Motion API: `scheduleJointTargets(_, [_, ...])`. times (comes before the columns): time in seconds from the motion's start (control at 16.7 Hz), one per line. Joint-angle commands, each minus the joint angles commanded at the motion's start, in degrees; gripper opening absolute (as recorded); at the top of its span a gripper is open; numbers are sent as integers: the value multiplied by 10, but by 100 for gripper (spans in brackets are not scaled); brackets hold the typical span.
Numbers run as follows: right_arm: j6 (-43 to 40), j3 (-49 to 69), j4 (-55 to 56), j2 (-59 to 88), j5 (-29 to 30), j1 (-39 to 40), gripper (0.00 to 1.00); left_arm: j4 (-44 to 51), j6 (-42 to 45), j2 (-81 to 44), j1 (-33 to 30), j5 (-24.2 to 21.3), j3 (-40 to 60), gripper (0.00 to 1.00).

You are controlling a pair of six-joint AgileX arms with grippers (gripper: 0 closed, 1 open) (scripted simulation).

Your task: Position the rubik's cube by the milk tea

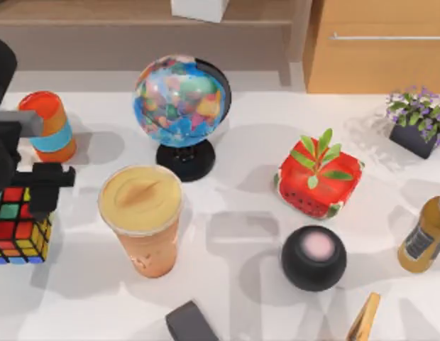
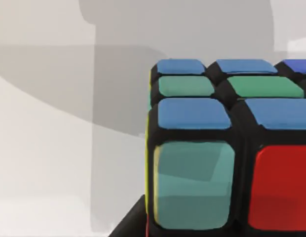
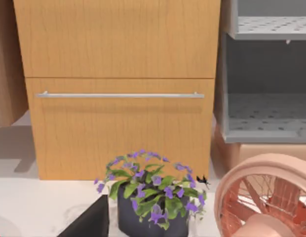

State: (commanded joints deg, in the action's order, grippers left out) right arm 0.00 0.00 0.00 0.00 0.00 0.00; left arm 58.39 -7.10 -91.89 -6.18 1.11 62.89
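Rubik's cube (image 1: pixel 18 231), glossy square stickers in a black grid, sits directly under the left gripper (image 1: pixel 25 202), whose dark fingers hover just above it at the white table's (image 1: pixel 234 241) left edge. Just right of the gripper stands the milk tea (image 1: pixel 142 220), a tapered clear cup with a round pale-yellow top. Wooden cabinets (image 1: pixel 380 46) line the back.

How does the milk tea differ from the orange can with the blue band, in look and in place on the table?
The milk tea is a tall clear cup with a wide pale-yellow top; the orange can is shorter, narrower and opaque, with a blue band. The milk tea stands nearer the table's front, beside the rubik's cube; the can stands farther back, left of the globe. Both are upright and orange-toned.
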Motion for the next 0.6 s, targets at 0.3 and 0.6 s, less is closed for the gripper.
scheduleJointTargets(0.3, [0,0,0,0,0,0,100,-14,0,0,0,-1,-2,0])
scheduleJointTargets(0.6, [0,0,0,0,0,0,100,-26,0,-18,-12,-8,-18,0])
